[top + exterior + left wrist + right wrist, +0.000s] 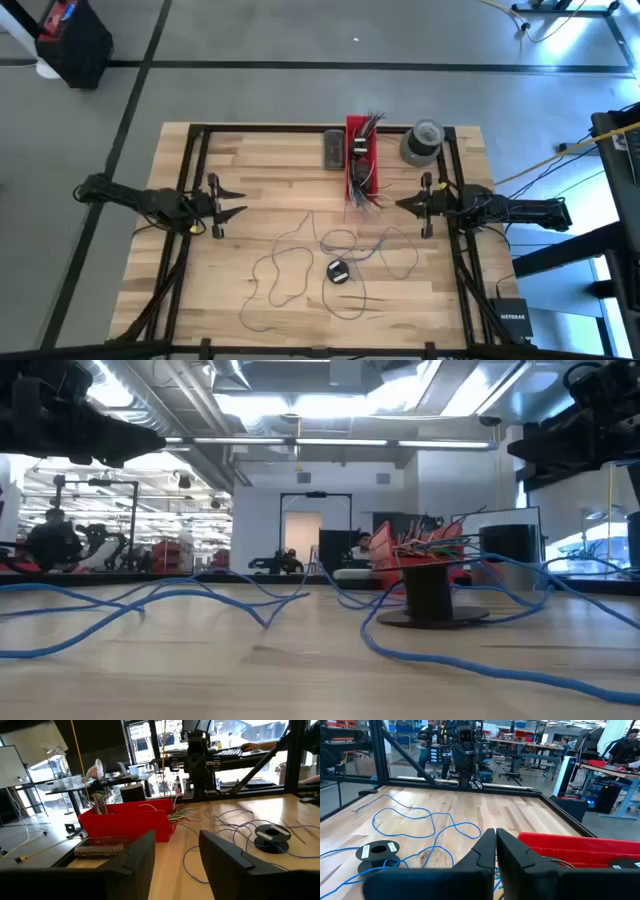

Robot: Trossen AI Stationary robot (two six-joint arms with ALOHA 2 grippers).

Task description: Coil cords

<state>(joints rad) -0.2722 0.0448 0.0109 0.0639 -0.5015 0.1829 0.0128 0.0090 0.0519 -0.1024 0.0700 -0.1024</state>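
- Nearest, along the front edge of the wooden desk (230,160), the cords (290,268) lie loose in wide, irregular loops. They spread across the front middle, to both left and right of it. In the low and wrist views they look blue.
- Among those loops, near the front middle, sits a small black spool (339,271). It stands upright on its flat base, and cord runs right beside it.
- Further in, at the left edge, the left end effector (236,199) hovers above the desk and points toward the centre. Its two dark fingers (137,855) stand clearly apart, with nothing between them.
- Level with it at the right edge, the right end effector (404,204) points back at the left one. Its fingers (485,852) are pressed together with only a thin seam between them, and they hold nothing. The cords lie below and in front of it, apart from its fingertips.
- Beyond the arms, a narrow red bin (361,150) runs from the back edge toward the middle. A bunch of short multicoloured wire ends (364,199) spills from its near end.
- Just left of the bin, at the back edge, lies a dark rectangular block (333,149).
- At the back right corner stands a thick grey tape roll (422,142).
- Farthest, past the desk, the wrist views show a workshop with benches, and a person sits at the far right.
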